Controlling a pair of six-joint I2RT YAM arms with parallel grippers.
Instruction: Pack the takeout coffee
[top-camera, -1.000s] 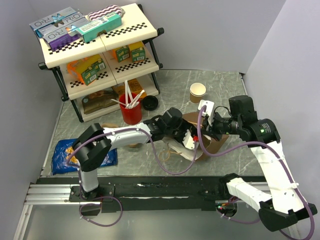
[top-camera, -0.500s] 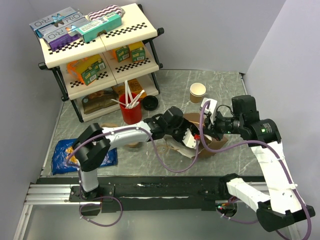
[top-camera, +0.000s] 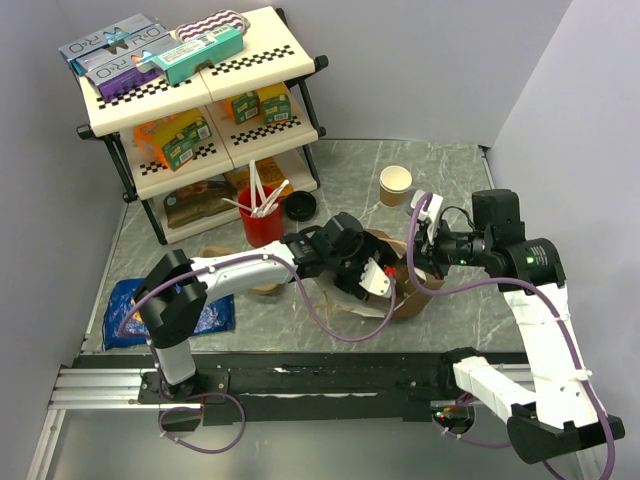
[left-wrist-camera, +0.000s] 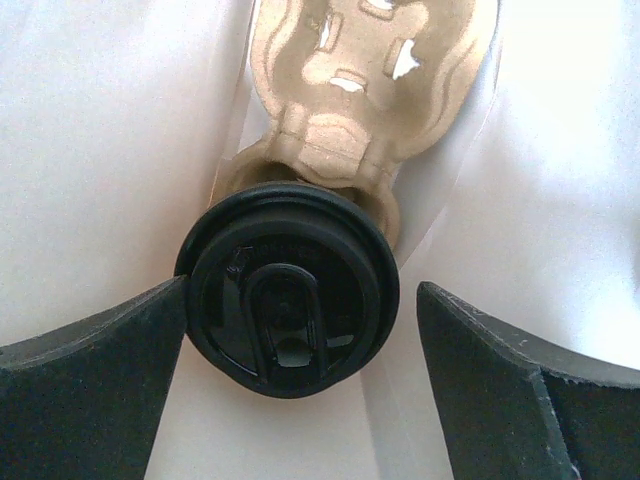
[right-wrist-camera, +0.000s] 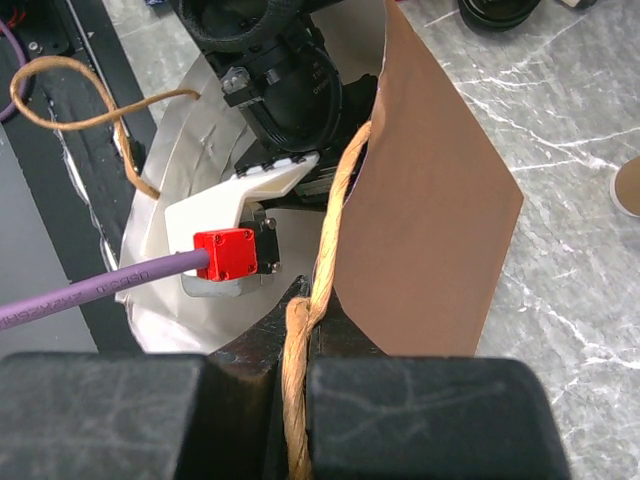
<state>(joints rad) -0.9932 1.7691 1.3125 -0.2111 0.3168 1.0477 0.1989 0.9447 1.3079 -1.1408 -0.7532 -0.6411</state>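
Black-lidded takeout coffee (left-wrist-camera: 288, 305) upright inside paper bag (right-wrist-camera: 430, 220), in pulp carrier (left-wrist-camera: 370, 60) | left gripper (left-wrist-camera: 302, 295) jaws spread either side of it | right gripper (right-wrist-camera: 297, 340) pinching bag's twine handle (right-wrist-camera: 335, 230)

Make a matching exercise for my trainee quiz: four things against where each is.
1 tan paper cup with black plastic lid
2 lidless tan paper cup
3 red cup of white sticks
4 twisted paper handle

A by shelf rack
B in brown paper bag, between fingers of open left gripper
C pinched in shut right gripper
D alone on table, behind bag

Pairs: 1-B, 2-D, 3-A, 4-C
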